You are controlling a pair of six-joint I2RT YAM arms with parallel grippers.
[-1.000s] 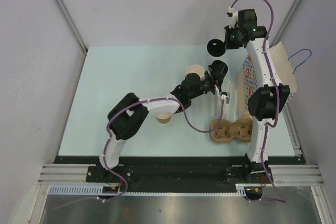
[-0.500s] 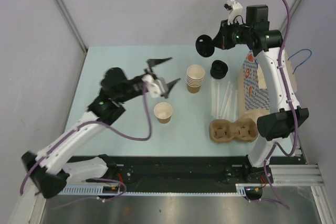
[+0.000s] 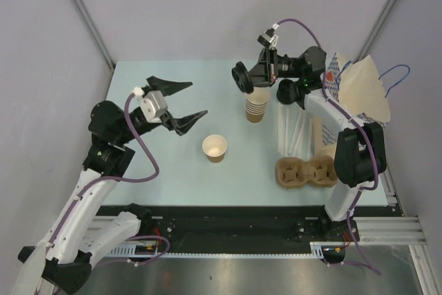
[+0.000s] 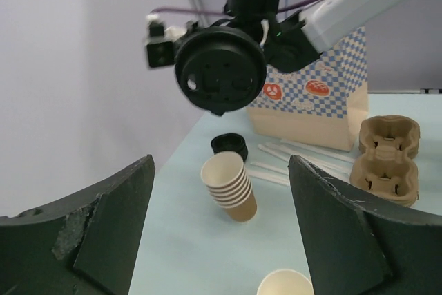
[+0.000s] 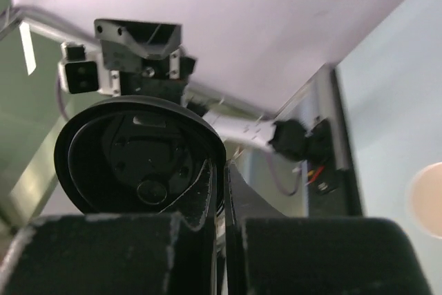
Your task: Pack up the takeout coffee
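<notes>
1. Table. The pale blue flat table (image 3: 166, 170) carried every loose item. Both of my arms were raised clear of its surface.

2. Bag. A tan paper bag with a blue-and-white checked panel (image 3: 359, 84) stood at the far right of the table.

3. Left claw (image 3: 198, 100). It hung in the air over the left half of the table, its two black fingers (image 4: 103, 233) spread wide with nothing between them. It pointed toward the cups.

4. Right claw (image 5: 224, 191). Its fingers were pressed together on the rim of a round black plastic lid (image 3: 242, 77). The lid was held on edge, high in the air, by the top of the cup stack.

5. Carrier. A brown moulded-pulp cup carrier (image 3: 307, 173) lay near the right front of the table, just in front of the bag.

6. Straws. Several white wrapped straws (image 3: 293, 129) lay side by side between the carrier and the cup stack.

7. Cup stack. A nested stack of lidless tan paper cups (image 3: 257, 105) stood upright near the table's middle back.

8. Single cup. The small tan kraft-paper cup (image 3: 215, 148) stood upright and open-topped on the table, alone, in front of the stack and to its left, apart from both claws.

9. A low black round plastic item (image 3: 289, 92) rested on the table just right of the stack.
</notes>
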